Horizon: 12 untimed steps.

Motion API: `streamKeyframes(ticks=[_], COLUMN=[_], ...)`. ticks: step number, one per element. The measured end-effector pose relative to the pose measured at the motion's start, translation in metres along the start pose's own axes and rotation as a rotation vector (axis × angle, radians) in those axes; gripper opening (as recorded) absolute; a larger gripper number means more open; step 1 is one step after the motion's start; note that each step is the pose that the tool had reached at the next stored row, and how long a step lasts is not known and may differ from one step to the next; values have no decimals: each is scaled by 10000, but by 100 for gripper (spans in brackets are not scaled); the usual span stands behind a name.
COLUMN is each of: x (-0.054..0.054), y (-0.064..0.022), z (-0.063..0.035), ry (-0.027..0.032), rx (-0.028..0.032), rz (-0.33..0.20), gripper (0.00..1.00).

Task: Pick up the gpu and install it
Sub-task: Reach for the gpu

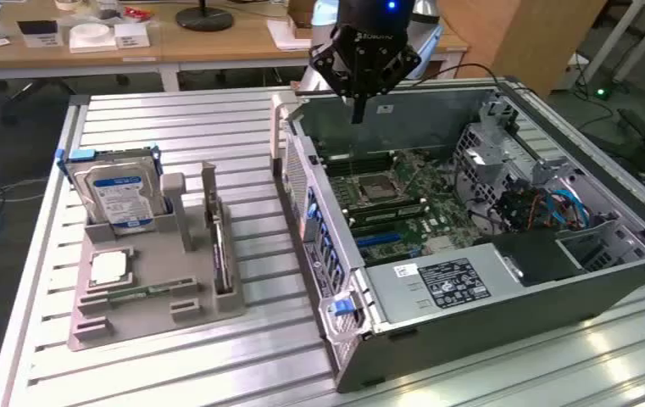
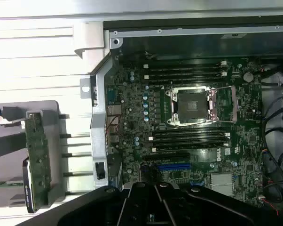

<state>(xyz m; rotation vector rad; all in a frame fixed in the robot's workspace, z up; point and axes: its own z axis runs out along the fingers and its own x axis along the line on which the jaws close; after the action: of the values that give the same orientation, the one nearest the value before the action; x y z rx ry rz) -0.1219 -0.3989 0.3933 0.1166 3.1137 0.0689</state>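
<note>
right now i've got the gripper [image 1: 358, 114] hanging over the open computer case [image 1: 334, 254], above its far wall in the exterior view, with nothing in it; the fingers look drawn together into one narrow tip. from the wrist view the gripper [image 2: 155, 188] looks down onto the motherboard [image 2: 132, 108], where i can see the empty cpu socket [image 2: 191, 104], dark memory slots on either side of it, and a blue slot [image 2: 172, 166] close to the fingers. the gpu [image 1: 219, 250] has not been picked up: it stands on its edge in the grey holder [image 1: 147, 280] on the slatted metal table [image 1: 186, 127], well apart from the gripper and to the exterior view's left of the case. in the wrist view i see its green board face [image 2: 36, 155]. a hard drive [image 1: 119, 193] with a blue-white label stands upright in the same holder, further to the exterior view's left.
</note>
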Motion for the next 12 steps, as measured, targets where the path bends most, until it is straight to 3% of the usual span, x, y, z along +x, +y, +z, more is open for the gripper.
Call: streamKeyframes(ticks=[6,12], x=[17,118], y=[-1,-9], z=[-1,-4], ry=[0,1], rx=[0,1], rz=[-4,-9], gripper=[10,10])
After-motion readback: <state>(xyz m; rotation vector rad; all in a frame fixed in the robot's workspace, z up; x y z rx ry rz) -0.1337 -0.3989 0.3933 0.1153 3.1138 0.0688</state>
